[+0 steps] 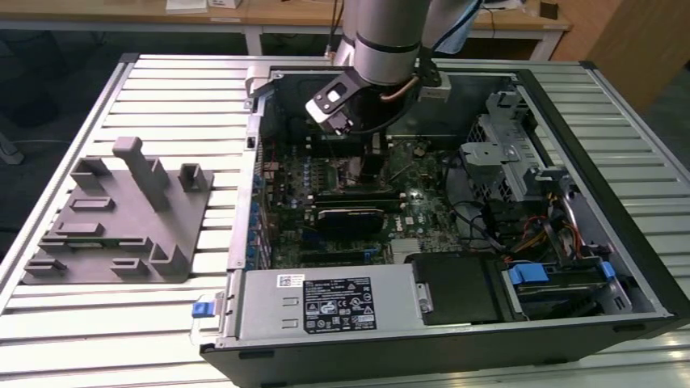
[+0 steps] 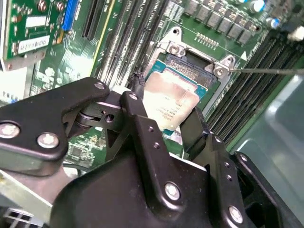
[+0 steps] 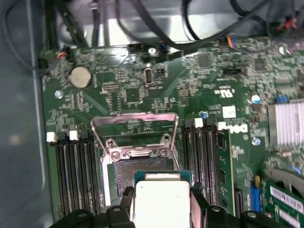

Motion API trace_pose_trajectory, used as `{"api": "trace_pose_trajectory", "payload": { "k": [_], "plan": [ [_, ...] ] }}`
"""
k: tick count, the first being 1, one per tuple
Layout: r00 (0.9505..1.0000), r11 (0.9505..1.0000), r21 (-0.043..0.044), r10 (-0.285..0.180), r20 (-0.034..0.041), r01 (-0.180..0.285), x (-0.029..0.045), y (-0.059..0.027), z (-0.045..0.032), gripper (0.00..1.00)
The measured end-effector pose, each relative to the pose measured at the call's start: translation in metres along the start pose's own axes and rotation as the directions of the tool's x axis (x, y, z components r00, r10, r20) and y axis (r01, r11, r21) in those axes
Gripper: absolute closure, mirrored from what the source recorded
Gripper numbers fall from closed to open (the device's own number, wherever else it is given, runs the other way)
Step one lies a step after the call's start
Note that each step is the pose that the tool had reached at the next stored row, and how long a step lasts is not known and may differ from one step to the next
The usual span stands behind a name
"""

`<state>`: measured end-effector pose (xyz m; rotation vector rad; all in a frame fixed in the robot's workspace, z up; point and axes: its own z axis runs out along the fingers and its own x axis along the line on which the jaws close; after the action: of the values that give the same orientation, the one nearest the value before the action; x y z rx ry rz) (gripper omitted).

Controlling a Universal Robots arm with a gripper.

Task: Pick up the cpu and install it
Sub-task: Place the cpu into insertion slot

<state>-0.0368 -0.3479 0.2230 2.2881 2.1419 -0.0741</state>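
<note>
Gripper (image 2: pixel 165 110) around cpu (image 2: pixel 174 97), just above socket (image 2: pixel 188 60)

workshop: open pc (image 1: pixel 431 356), slatted bench (image 1: pixel 161 89)

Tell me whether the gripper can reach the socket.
Likely yes: the gripper, shut on the cpu, hangs over the socket, whose metal frame stands flipped up, leaving it uncovered.
</note>
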Motion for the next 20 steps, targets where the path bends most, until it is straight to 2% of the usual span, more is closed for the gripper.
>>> {"api": "trace_pose_trajectory", "payload": {
  "k": [5, 9, 14, 20],
  "plan": [
    [0.9981, 0.998, -0.0119, -0.062, 0.0014, 0.062, 0.0002, 0.0001, 0.0039, 0.46],
    [0.9961, 0.9959, -0.0189, -0.089, 0.0021, 0.089, 0.0006, -0.001, 0.0073, 0.46],
    [0.996, 0.9958, -0.0198, -0.089, 0.0022, 0.089, 0.0047, -0.0059, 0.0083, 0.46],
    [0.996, 0.9958, -0.0199, -0.089, 0.0024, 0.089, 0.0104, -0.0063, 0.0121, 0.46]
  ]
}}
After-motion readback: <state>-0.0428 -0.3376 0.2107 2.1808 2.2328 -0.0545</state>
